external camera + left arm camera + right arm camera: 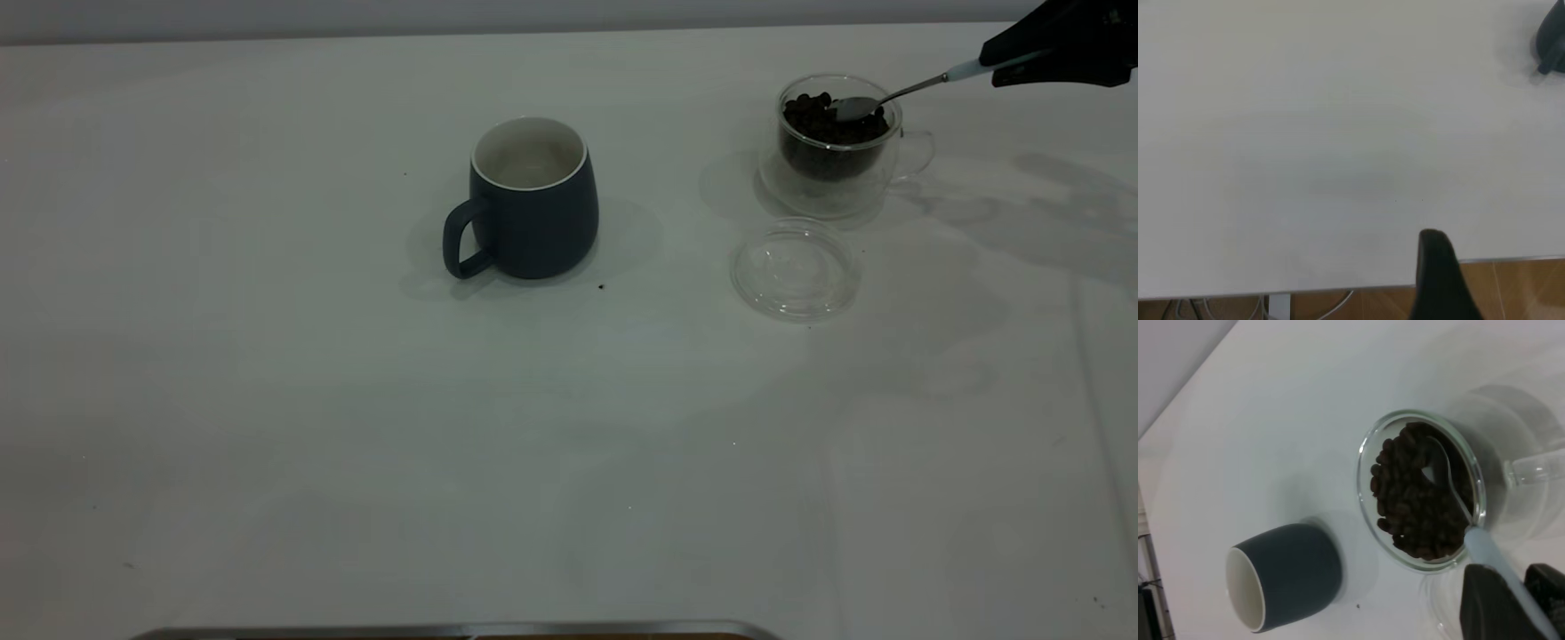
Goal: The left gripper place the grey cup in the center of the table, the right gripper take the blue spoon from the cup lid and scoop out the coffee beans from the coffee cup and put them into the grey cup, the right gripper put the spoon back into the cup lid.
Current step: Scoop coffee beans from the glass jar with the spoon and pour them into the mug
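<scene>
The grey cup (532, 203) stands upright on the table (356, 444) near its middle, handle toward the front left, white inside. It also shows in the right wrist view (1288, 583) and at the edge of the left wrist view (1551, 40). The coffee cup (836, 169) stands at the back right, full of coffee beans (822, 120). My right gripper (1022, 67) is shut on the blue spoon (898, 92) by its pale handle. The spoon's bowl (1439, 463) rests on the beans (1411, 500) inside the glass rim. The cup lid (794, 268) lies bare in front of the coffee cup. My left gripper (1438, 267) is parked at the table's edge, far from the cups.
A small dark speck (602, 287) lies just right of the grey cup's base. A metal strip (444, 631) runs along the table's front edge. The right arm's shadow falls across the table's right side.
</scene>
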